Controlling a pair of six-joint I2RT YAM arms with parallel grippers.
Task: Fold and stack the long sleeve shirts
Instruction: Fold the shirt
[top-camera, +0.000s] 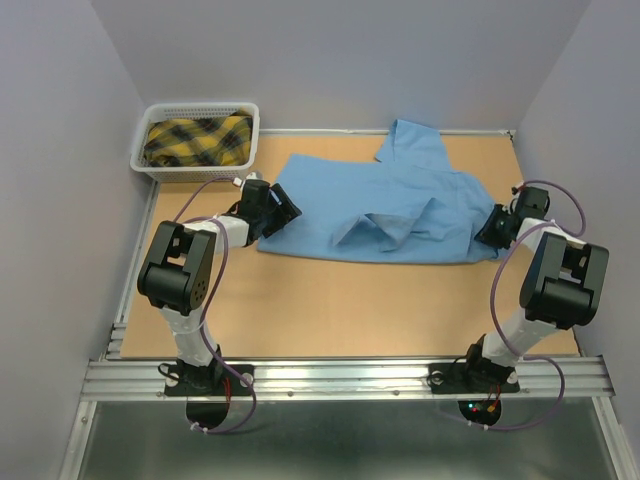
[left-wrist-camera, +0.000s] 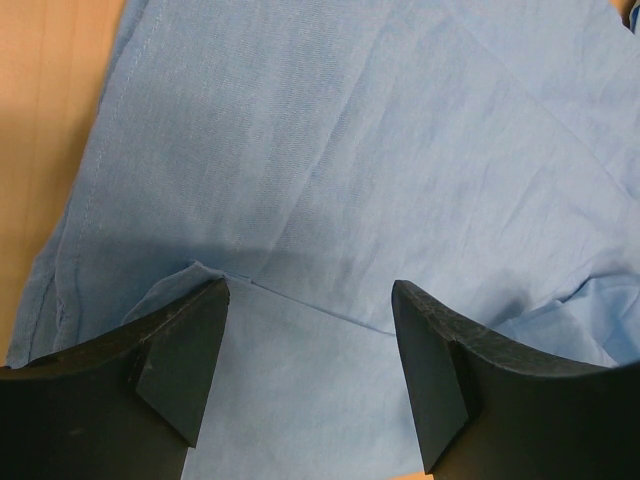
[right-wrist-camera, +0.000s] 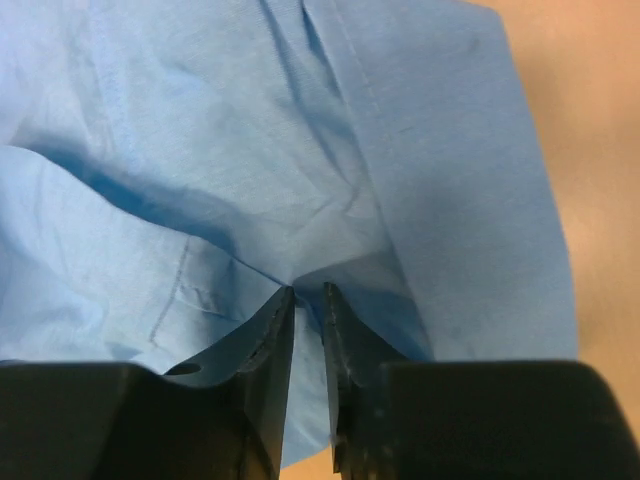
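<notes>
The light blue long sleeve shirt (top-camera: 390, 205) lies spread but rumpled on the table (top-camera: 330, 310), stretched between the two grippers. The left gripper (top-camera: 283, 215) stands with its jaws wide apart, cloth just beneath them. The right gripper (top-camera: 493, 228) has its jaws nearly together, pinching a puckered fold at its tips.
</notes>
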